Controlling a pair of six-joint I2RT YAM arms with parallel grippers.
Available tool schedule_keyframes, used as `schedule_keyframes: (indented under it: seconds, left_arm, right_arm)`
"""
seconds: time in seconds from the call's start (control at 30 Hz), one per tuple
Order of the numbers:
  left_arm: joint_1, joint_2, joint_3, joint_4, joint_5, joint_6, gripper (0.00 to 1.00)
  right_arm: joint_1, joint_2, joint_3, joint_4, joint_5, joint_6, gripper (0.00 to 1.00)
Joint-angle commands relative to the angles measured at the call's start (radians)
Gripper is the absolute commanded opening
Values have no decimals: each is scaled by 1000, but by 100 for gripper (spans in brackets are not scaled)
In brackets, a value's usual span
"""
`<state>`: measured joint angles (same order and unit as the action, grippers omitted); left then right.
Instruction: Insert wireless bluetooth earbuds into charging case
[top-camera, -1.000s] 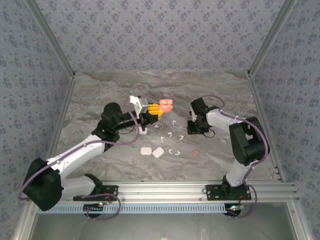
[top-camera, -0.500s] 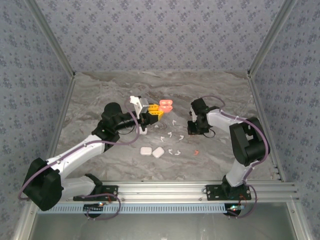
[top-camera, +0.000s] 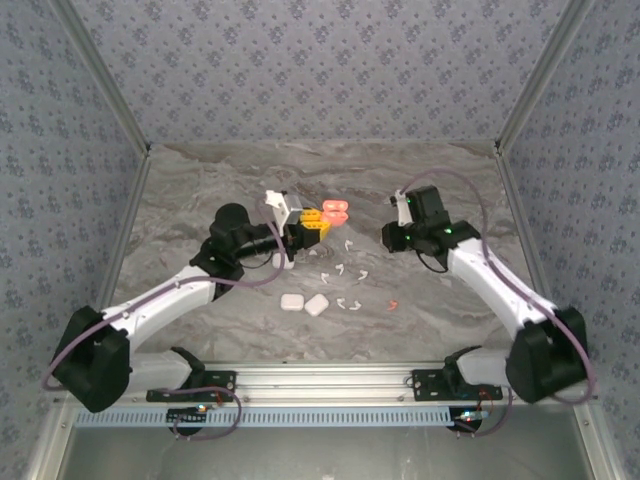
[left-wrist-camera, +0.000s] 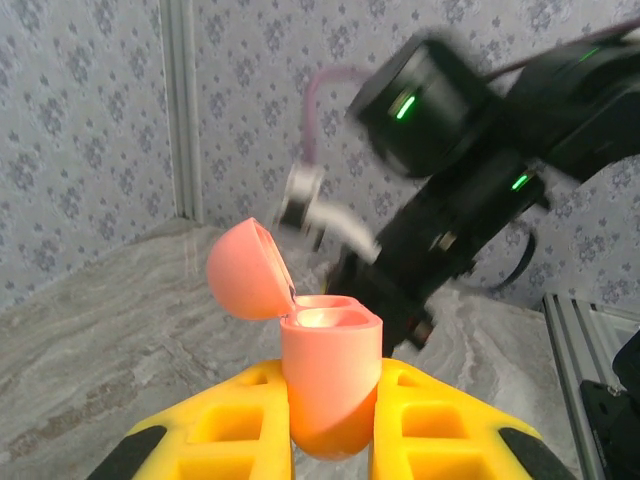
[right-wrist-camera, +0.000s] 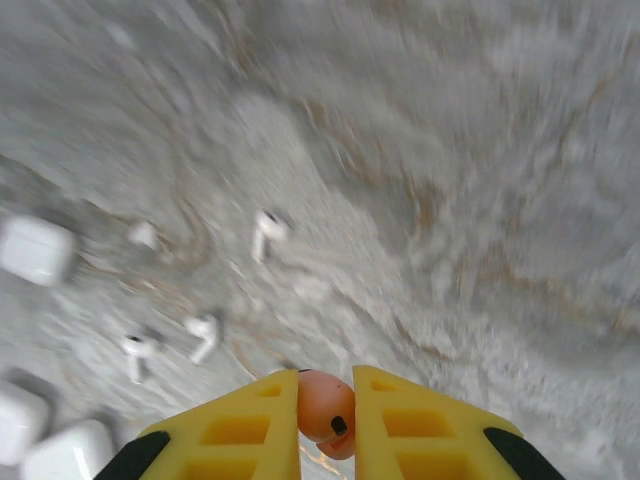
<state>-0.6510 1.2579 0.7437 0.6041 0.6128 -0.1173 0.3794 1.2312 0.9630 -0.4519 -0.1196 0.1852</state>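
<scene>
My left gripper (left-wrist-camera: 330, 378) is shut on the base of a coral charging case (left-wrist-camera: 328, 375), held upright with its lid (left-wrist-camera: 246, 272) flipped open and both wells bare. From above, this case (top-camera: 335, 210) sits at the tips of the left gripper (top-camera: 314, 222), above the table's middle. My right gripper (right-wrist-camera: 325, 388) is shut on a coral earbud (right-wrist-camera: 324, 408), held above the marble. The right gripper (top-camera: 391, 238) hangs to the right of the case, apart from it. A second coral earbud (top-camera: 392, 304) lies on the table.
Several white earbuds (top-camera: 340, 268) are scattered between the arms, three of them below the right gripper (right-wrist-camera: 265, 232). Two shut white cases (top-camera: 291, 301) (top-camera: 316, 304) lie near the front, and another white case (top-camera: 283, 260) lies under the left wrist. Patterned walls enclose the table (top-camera: 450, 180).
The right gripper closed on the coral earbud and rose off the table as the right arm swung outward. The left gripper and the case shifted slightly right.
</scene>
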Motion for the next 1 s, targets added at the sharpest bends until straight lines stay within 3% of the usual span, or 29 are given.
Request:
schedule_keyframes:
  seconds: [0.0, 0.2, 0.43, 0.97]
  left_arm:
    - [-20, 43, 37, 71, 8, -39, 0]
    - [-38, 127, 76, 105, 26, -58, 0]
    - [-51, 191, 129, 111, 56, -69, 0]
    - [-52, 189, 133, 96, 68, -52, 0]
  right_arm:
    - [29, -125, -14, 64, -22, -77, 19]
    - [115, -295, 13, 125, 0, -183, 18]
    - [241, -288, 72, 139, 73, -271, 18]
    - [252, -173, 124, 191, 59, -294, 18]
